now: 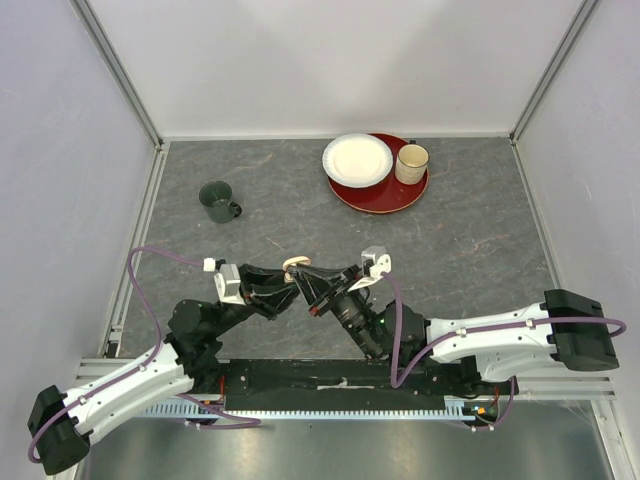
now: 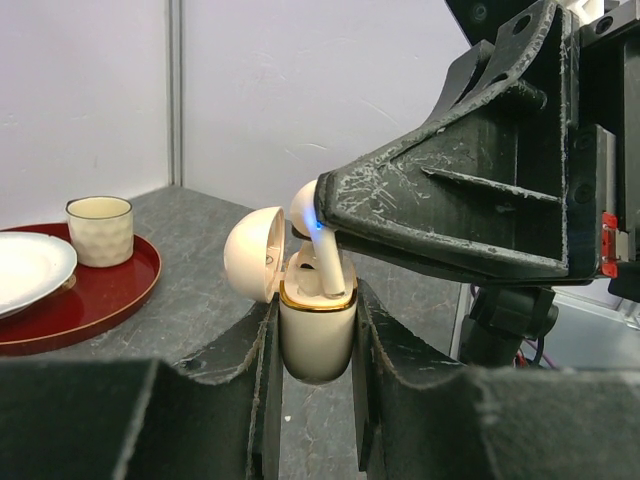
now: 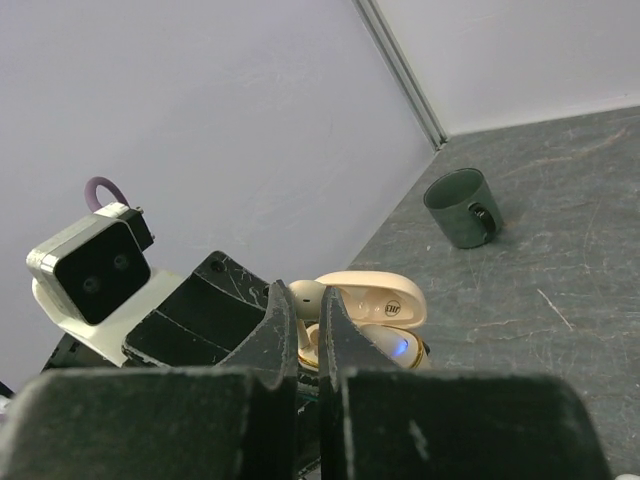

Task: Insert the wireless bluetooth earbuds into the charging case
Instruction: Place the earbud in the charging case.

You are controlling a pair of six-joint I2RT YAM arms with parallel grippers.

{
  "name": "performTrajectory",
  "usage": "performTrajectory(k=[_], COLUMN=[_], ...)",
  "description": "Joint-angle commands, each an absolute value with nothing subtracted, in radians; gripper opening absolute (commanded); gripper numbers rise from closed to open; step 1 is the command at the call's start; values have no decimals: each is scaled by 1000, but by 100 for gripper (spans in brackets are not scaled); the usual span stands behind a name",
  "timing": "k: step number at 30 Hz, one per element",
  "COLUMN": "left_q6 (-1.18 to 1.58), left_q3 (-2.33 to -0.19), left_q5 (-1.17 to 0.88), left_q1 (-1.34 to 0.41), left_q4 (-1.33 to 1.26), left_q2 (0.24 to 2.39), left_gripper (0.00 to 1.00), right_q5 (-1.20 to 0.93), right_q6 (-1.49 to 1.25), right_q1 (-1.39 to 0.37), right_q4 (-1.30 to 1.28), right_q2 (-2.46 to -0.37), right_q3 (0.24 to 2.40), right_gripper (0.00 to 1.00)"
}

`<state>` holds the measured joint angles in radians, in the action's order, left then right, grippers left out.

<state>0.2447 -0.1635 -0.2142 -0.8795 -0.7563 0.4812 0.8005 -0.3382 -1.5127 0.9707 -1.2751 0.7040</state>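
So that it opens upward, the case (image 2: 318, 340) is clamped upright above the worktop (image 1: 450, 240) in the left claw (image 1: 288, 279), while an earbud (image 2: 325, 255), pinched in the right claw (image 3: 308, 320), is set stem-down into it.

Grey marbled table (image 1: 460, 230), dark green mug (image 1: 218, 201), red tray (image 1: 386, 198)

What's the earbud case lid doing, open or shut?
Open: the lid swings back beside the charging case, and an earbud sits partly in its exposed well.
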Motion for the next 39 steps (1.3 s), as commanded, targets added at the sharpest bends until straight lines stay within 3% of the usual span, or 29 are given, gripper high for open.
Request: performTrajectory(k=[1, 39], left_q6=[216, 198], left_q3=[-190, -189], left_q5=[-225, -98], left_q1=[-884, -882], left_q4=[-804, -831], left_q2=[471, 471], left_gripper=[2, 2], right_q5=[821, 785], right_q6=[-368, -319], right_q1=[-1505, -1523], right_q4=[976, 664], right_q2=[-1293, -1216], right_q3=[732, 747], right_gripper=[0, 0])
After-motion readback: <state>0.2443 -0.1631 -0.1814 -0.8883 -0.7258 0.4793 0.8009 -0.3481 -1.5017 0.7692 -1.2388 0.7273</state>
